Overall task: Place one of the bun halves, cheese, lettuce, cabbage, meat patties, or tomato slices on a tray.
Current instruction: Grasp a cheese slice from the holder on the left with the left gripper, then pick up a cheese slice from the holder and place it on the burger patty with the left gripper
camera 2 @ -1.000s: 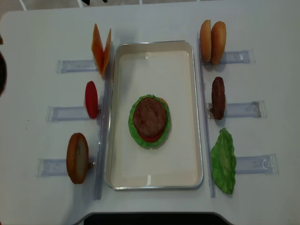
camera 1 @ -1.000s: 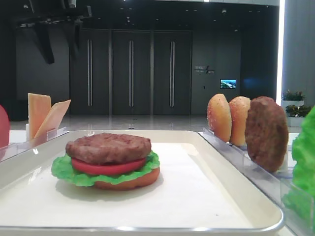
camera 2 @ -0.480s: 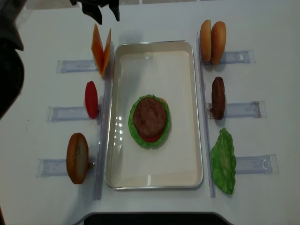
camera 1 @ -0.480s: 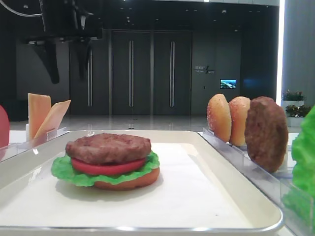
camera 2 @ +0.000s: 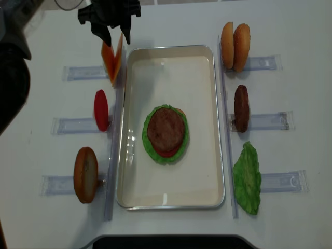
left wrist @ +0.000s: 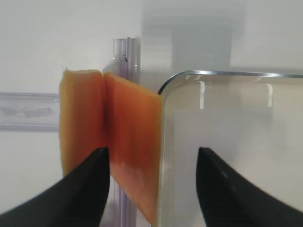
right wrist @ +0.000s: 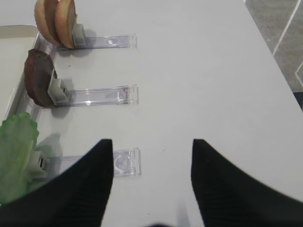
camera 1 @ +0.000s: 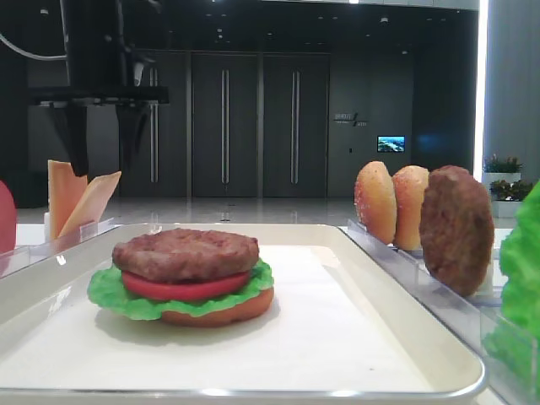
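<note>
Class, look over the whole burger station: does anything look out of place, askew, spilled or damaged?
Only one thing stands out: the two cheese slices in their rack left of the tray splay apart in a V, one leaning toward the tray, while the bun halves stand upright. Nothing looks spilled or damaged.

One camera looks straight down, one sits low, both sharing the tray (camera 2: 171, 202).

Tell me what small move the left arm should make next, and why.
Probably lower a little further. The left gripper hangs with open jaws over the two cheese slices standing in the rack beside the tray, not yet around either. The stack on the tray ends with a meat patty, so cheese fits next.
</note>
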You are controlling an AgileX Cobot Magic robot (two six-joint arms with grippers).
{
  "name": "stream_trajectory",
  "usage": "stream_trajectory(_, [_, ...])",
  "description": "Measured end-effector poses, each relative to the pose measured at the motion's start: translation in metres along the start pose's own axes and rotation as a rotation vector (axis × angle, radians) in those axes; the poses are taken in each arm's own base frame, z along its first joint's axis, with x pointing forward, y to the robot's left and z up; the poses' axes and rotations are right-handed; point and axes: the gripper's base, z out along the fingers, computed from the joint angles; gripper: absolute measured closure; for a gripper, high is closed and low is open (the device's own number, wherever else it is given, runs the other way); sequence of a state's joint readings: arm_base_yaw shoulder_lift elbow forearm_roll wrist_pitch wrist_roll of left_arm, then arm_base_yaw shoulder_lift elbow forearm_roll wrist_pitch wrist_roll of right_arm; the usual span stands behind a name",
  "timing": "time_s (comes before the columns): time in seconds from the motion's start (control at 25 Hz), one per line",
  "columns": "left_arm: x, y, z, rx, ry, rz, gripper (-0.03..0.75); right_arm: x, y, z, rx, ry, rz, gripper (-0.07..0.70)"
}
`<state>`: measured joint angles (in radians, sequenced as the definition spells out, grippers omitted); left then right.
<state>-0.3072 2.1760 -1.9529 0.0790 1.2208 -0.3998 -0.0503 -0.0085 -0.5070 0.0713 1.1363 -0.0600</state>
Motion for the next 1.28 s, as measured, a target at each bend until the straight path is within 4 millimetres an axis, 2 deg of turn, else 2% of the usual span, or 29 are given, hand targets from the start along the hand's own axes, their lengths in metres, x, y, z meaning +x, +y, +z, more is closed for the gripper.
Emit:
stream_trajectory(0.12, [0.001,-0.002,0.022,-0.014,0.044,0.002,0.277,0.000,0.000,0.000,0.000,0.000,0.000,0.272])
stream_trajectory(0.2, [0.002,-0.002,0.034,-0.024,0.070,0.004,0.324,0.000,0.000,0.000,0.000,0.000,0.000,0.272])
stream_trajectory(0.24, [0.003,-0.002,0.037,-0.030,0.076,0.006,0.367,0.000,0.000,0.000,0.000,0.000,0.000,0.272])
stream_trajectory(0.32, [0.002,0.000,0.039,-0.048,0.074,0.017,0.531,0.000,0.000,0.000,0.000,0.000,0.000,0.272])
stream_trajectory(0.4, [0.002,0.002,0.036,-0.061,0.071,0.030,0.640,0.000,0.000,0.000,0.000,0.000,0.000,0.272])
stream_trajectory(0.52, [0.001,0.003,0.022,-0.048,0.047,0.029,0.681,0.000,0.000,0.000,0.000,0.000,0.000,0.272])
stream_trajectory(0.76, [0.004,0.004,-0.048,0.057,-0.069,-0.007,0.683,0.000,0.000,0.000,0.000,0.000,0.000,0.273])
stream_trajectory(0.84, [0.008,0.002,-0.063,0.097,-0.085,-0.017,0.683,0.000,0.000,0.000,0.000,0.000,0.000,0.273])
stream_trajectory(0.96, [0.031,-0.006,-0.071,0.111,-0.051,-0.002,0.683,0.000,0.000,0.000,0.000,0.000,0.000,0.273])
stream_trajectory(1.08, [0.073,-0.010,-0.071,0.115,-0.023,0.001,0.683,0.000,0.000,0.000,0.000,0.000,0.000,0.273])
stream_trajectory(1.2, [0.112,0.001,-0.074,0.155,-0.031,-0.019,0.684,0.000,0.000,0.000,0.000,0.000,0.000,0.273])
stream_trajectory(1.28, [0.129,0.009,-0.075,0.184,-0.046,-0.035,0.684,0.000,0.000,0.000,0.000,0.000,0.000,0.273])
